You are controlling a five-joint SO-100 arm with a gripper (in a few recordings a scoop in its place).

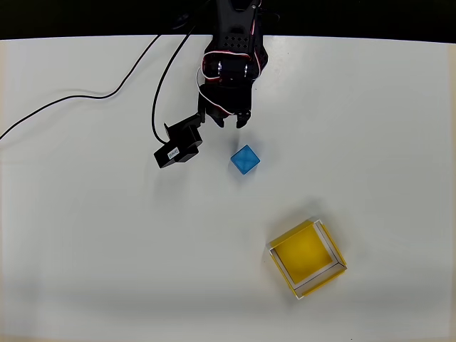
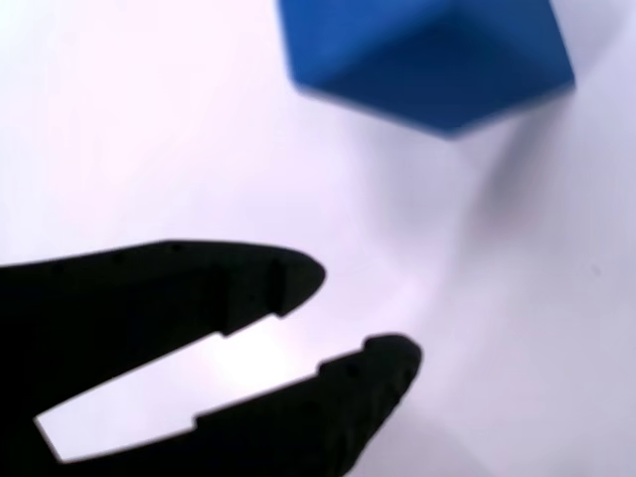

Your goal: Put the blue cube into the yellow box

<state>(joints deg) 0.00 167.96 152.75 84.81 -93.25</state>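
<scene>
1. The tabletop (image 1: 85,235) is a plain, smooth white sheet with a matte look; a black strip runs along its far edge in the overhead view.
2. The cube (image 1: 245,159) is a small solid block of bright blue with flat, smooth faces and crisp edges. It sits on the tabletop turned so its corners point up and down in the overhead view, and nothing touches it.
3. In the wrist view the cube (image 2: 427,60) is blurred, its upper part cut by the top edge.
4. The hand (image 1: 232,121) is black hard plastic, two tapered fingers with notched inner edges. It hangs just beyond the cube, toward the arm's base, apart from it.
5. In the wrist view the hand (image 2: 368,313) is slightly parted, with a narrow gap between the tips and nothing between them.
6. The box (image 1: 284,266) is a shallow square tray with a yellow floor and thin pale walls, rotated askew. It lies well apart from the cube, toward the lower right in the overhead view.
7. A small black boxy module (image 1: 178,146) with a white label is fixed to the side of the hand, a thin black cable (image 1: 71,100) trailing across the tabletop.
</scene>
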